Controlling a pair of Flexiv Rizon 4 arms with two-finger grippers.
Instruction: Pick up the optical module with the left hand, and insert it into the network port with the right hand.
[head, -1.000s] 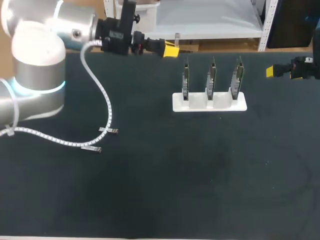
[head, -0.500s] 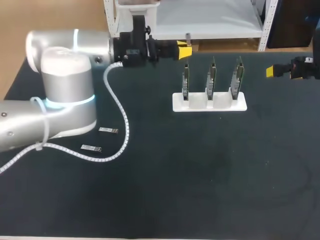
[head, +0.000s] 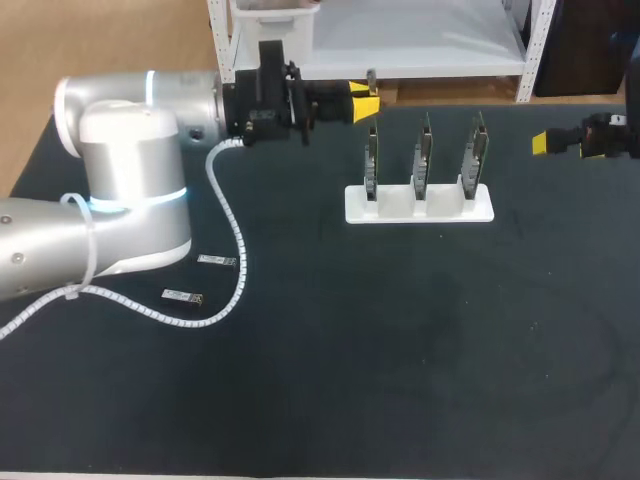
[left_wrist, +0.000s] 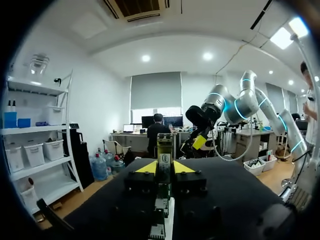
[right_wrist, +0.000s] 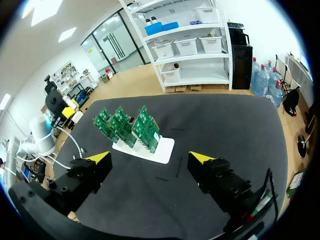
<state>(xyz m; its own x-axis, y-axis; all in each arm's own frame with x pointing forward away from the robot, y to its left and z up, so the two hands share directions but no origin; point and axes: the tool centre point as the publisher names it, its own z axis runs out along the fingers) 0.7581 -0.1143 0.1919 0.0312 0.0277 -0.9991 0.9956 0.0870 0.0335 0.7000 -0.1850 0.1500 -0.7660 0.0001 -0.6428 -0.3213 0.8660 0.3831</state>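
Observation:
My left gripper hovers at the table's far edge, just behind the left end of the board stand, shut on a small optical module that sticks up past its yellow tips. In the left wrist view the module stands upright between the fingers of the gripper. Three upright green network boards stand in a white stand. My right gripper waits at the table's right edge, open and empty. The right wrist view has its gripper above the mat, with the boards ahead.
Two spare modules lie on the black mat at the left, one behind the other, beside the left arm's white cable. The mat in front of the stand is bare.
My left arm has swung to the right with the module, bringing its gripper closer to the stand's left end. The right arm has stayed where it was.

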